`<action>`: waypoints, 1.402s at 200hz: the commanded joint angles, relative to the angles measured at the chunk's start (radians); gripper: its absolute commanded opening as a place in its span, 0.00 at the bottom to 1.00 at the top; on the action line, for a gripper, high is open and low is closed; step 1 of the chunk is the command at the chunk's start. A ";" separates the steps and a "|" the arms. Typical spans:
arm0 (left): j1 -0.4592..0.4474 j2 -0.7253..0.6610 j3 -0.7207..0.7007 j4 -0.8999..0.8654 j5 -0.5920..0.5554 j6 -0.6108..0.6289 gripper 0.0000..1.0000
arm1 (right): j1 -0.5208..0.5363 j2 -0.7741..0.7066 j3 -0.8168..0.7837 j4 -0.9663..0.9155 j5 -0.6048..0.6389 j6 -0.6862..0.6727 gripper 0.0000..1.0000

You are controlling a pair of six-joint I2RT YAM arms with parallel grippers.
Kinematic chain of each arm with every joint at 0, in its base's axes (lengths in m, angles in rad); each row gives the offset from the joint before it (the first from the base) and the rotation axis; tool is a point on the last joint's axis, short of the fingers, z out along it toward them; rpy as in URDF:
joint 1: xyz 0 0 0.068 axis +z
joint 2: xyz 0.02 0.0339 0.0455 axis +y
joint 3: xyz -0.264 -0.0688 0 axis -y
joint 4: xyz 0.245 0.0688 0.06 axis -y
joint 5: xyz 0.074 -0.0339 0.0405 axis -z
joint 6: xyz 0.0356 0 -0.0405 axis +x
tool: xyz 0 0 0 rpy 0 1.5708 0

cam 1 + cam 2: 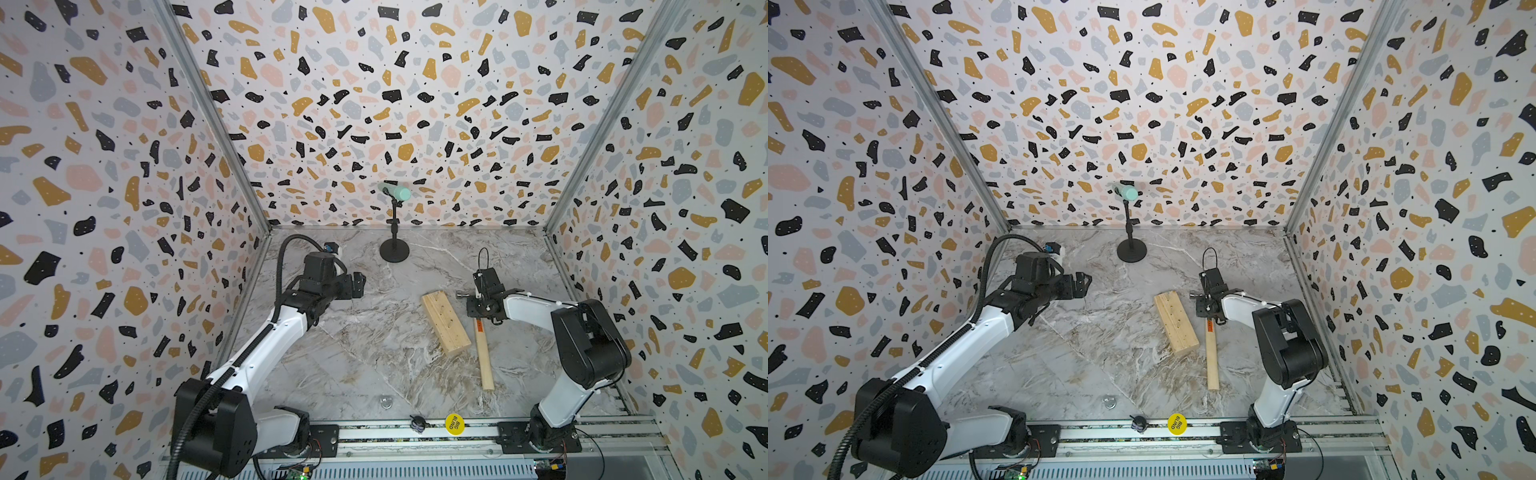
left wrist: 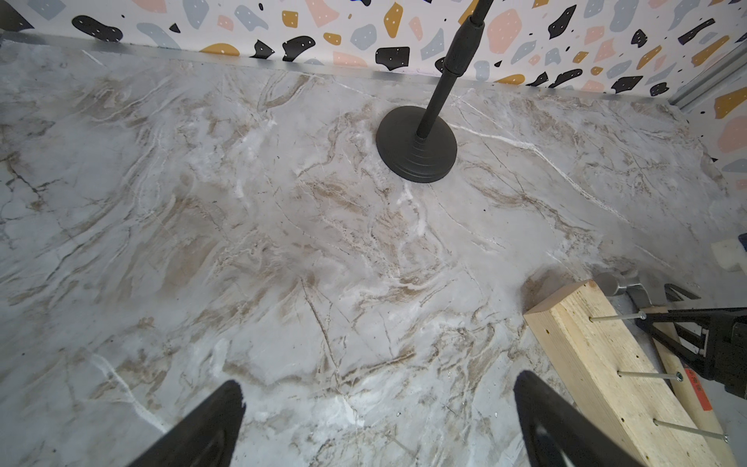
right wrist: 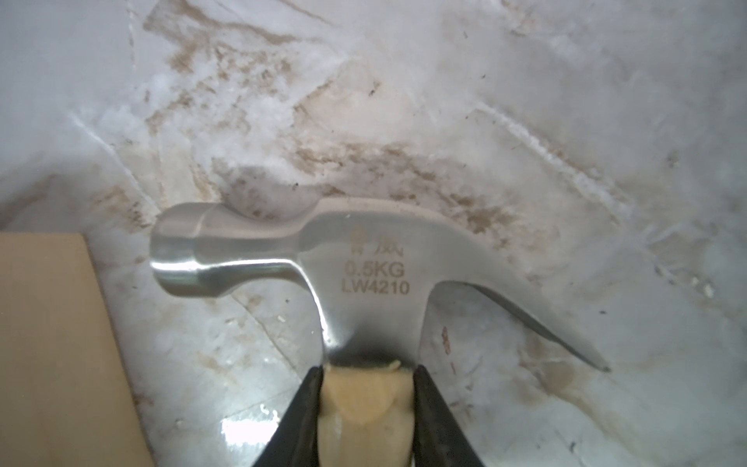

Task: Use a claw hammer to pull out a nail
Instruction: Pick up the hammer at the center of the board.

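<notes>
Right hand (image 3: 368, 374) clamped on claw hammer (image 3: 364, 258) handle below head, flat toward right edge of counter (image 1: 353, 353). Wood block (image 1: 446, 322) just beside, three nails (image 2: 614, 318) protruding. Left hand (image 2: 380, 384) wide open, empty. Mic stand (image 1: 394, 249) by back edge.

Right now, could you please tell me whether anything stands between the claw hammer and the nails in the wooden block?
Nothing visible does. The claw hammer lies beside the wooden block, the right claw gripping its handle just below the head; only bare table separates it from the block holding the nails.

Terrazzo-patterned walls (image 1: 374, 83), grey marble floor (image 1: 353, 374)
</notes>
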 commanded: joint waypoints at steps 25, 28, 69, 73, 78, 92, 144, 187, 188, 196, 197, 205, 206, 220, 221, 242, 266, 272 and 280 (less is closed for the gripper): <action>0.017 -0.032 -0.008 0.027 0.003 -0.016 0.99 | -0.001 -0.026 0.038 -0.029 0.002 -0.008 0.00; 0.019 -0.035 -0.009 0.028 0.007 -0.017 0.99 | -0.001 -0.029 0.039 -0.031 0.003 -0.009 0.00; 0.039 -0.077 -0.039 0.075 0.039 -0.043 0.99 | -0.002 -0.044 0.054 -0.043 0.009 -0.014 0.00; 0.040 -0.081 -0.042 0.077 0.039 -0.044 1.00 | -0.001 -0.045 0.055 -0.045 0.010 -0.015 0.00; 0.041 -0.083 -0.048 0.083 0.040 -0.047 1.00 | -0.001 -0.047 0.055 -0.046 0.010 -0.014 0.00; 0.042 -0.090 -0.051 0.080 0.037 -0.050 0.99 | -0.001 -0.051 0.055 -0.046 0.012 -0.014 0.00; 0.042 -0.063 -0.054 0.092 0.067 -0.058 0.99 | -0.001 -0.075 0.055 -0.051 0.008 -0.014 0.00; 0.042 -0.029 -0.034 0.079 0.111 -0.057 0.99 | -0.001 -0.116 0.068 -0.072 0.011 -0.016 0.00; 0.044 -0.029 -0.034 0.079 0.110 -0.058 0.99 | -0.001 -0.115 0.068 -0.072 0.012 -0.017 0.00; 0.042 -0.030 -0.032 0.080 0.116 -0.058 0.98 | -0.001 -0.123 0.072 -0.078 0.014 -0.018 0.00; 0.043 -0.030 -0.032 0.080 0.116 -0.058 0.98 | -0.001 -0.124 0.073 -0.079 0.013 -0.018 0.00; 0.042 -0.030 -0.033 0.082 0.117 -0.061 0.97 | -0.001 -0.130 0.078 -0.087 0.014 -0.021 0.00; 0.042 -0.030 -0.033 0.082 0.118 -0.061 0.97 | -0.001 -0.132 0.079 -0.088 0.014 -0.021 0.00; 0.043 -0.030 -0.031 0.079 0.122 -0.058 0.95 | -0.001 -0.146 0.090 -0.104 0.017 -0.024 0.00; 0.043 -0.030 -0.031 0.079 0.122 -0.058 0.95 | -0.001 -0.147 0.091 -0.105 0.017 -0.024 0.00; 0.043 -0.028 -0.028 0.077 0.142 -0.054 0.93 | 0.000 -0.174 0.105 -0.123 0.021 -0.029 0.00; 0.042 -0.034 -0.029 0.086 0.161 -0.054 0.92 | 0.001 -0.204 0.123 -0.147 0.009 -0.036 0.00; 0.043 -0.035 -0.031 0.089 0.165 -0.055 0.92 | 0.002 -0.212 0.129 -0.152 0.001 -0.037 0.00; 0.042 -0.035 -0.030 0.091 0.172 -0.056 0.92 | 0.005 -0.224 0.134 -0.156 -0.012 -0.042 0.00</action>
